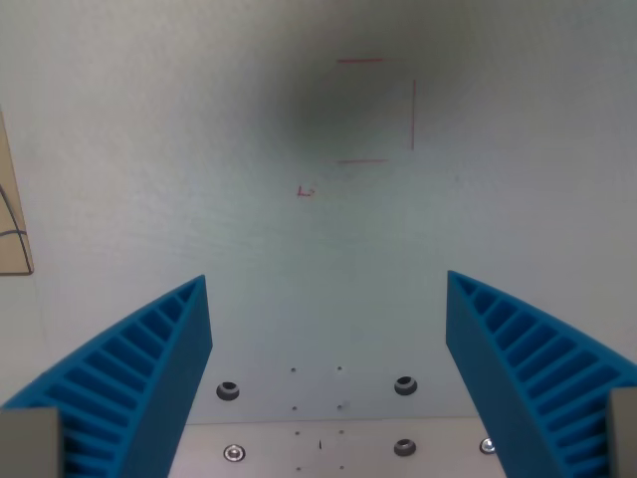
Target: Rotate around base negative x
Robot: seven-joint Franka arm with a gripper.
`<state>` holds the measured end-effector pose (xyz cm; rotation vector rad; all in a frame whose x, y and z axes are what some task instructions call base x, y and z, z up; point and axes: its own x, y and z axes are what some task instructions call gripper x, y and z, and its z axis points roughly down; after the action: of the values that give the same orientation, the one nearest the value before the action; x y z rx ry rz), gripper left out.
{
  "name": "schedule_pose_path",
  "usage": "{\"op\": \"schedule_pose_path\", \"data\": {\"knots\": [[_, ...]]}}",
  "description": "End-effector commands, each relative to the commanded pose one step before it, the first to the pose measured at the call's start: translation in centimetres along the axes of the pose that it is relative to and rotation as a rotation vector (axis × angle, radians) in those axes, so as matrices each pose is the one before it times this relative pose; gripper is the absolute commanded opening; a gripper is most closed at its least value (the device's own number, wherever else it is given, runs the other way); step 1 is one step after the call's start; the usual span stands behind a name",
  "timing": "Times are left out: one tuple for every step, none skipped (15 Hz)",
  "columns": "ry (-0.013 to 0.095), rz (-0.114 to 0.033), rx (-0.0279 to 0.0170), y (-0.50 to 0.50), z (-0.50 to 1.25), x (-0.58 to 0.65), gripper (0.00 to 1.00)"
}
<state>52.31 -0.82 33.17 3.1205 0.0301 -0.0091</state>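
Gripper (326, 289) fingers (149, 368) of ribbed blue plastic rise from the bottom corners of the wrist view, one on the wrist view's left and one on its right, each curving inward toward its tip. The jaws stand wide apart with nothing between them, so the tool is open and empty. The camera looks down between the fingers onto a pale work surface (199, 149), which suggests the wrist points roughly downward at it.

Nearest, along the bottom edge between the fingers, lies a lighter metal strip (318, 448) with several screws (234, 453) and small holes. Just beyond it, two dark bolt heads (404, 385) sit in the pale surface.

Farther out, a small red mark (305, 190) is drawn on the surface, and beyond that thin red lines (412, 115) form three sides of a square, under a soft dark shadow. At the wrist view's left edge, a tan board corner (14, 229) with a dark curved line shows partly.
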Motion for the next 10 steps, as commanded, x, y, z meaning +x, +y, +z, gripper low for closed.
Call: {"op": "schedule_pose_path", "data": {"knots": [[0.0026,0.0063,-0.11596,-0.152,-0.244,-0.008,1.0],[-0.0002,0.0001,-0.01166,0.0,0.0,0.0,1.0],[-0.0003,0.0001,-0.01166,0.0,0.0,0.0,1.0],[-0.0003,0.0001,-0.01166,0.0,0.0,0.0,1.0],[-0.0003,0.0001,-0.01166,0.0,0.0,0.0,1.0],[-0.0003,0.0001,-0.01166,0.0,0.0,0.0,1.0],[-0.0003,0.0001,-0.01166,0.0,0.0,0.0,1.0],[-0.0003,0.0001,-0.01166,0.0,0.0,0.0,1.0],[-0.0003,0.0001,-0.01166,0.0,0.0,0.0,1.0],[-0.0003,0.0,-0.01166,0.0,0.0,0.0,1.0]]}}
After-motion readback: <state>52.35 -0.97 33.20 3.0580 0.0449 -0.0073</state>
